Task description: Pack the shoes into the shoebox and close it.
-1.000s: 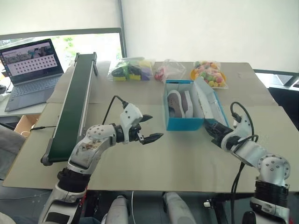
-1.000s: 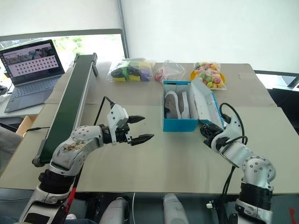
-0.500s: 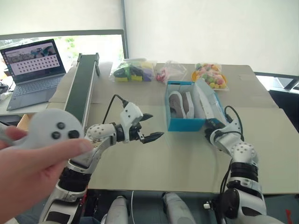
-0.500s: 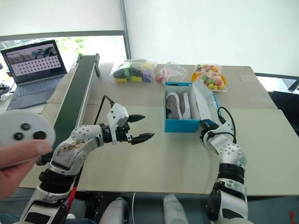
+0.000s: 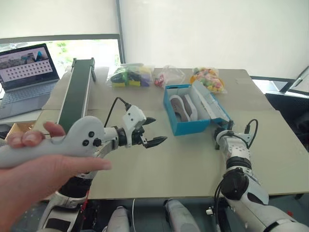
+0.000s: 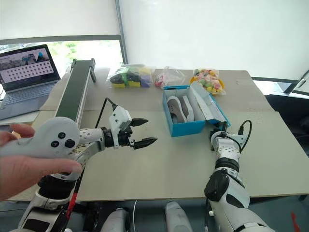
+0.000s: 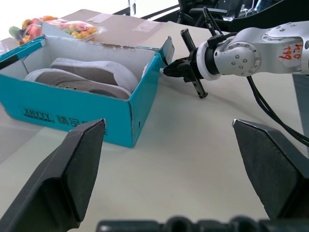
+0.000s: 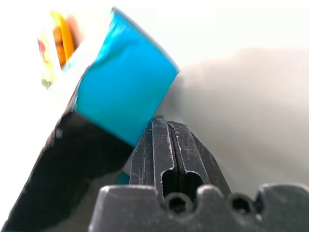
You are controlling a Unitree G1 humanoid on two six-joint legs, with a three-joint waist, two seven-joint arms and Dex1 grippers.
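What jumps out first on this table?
The turquoise shoebox in the middle, lid tilted up, both shoes inside. The shut right gripper sits at its lid corner; the left gripper hovers open nearby. A hand holds a controller up close.

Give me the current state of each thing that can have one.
Shoebox: open, lid raised on its right side.
Shoes: both inside the box.
Left end effector: open, empty.
Right end effector: shut, empty, tip at the lid's edge.
Laptop: open, screen on.
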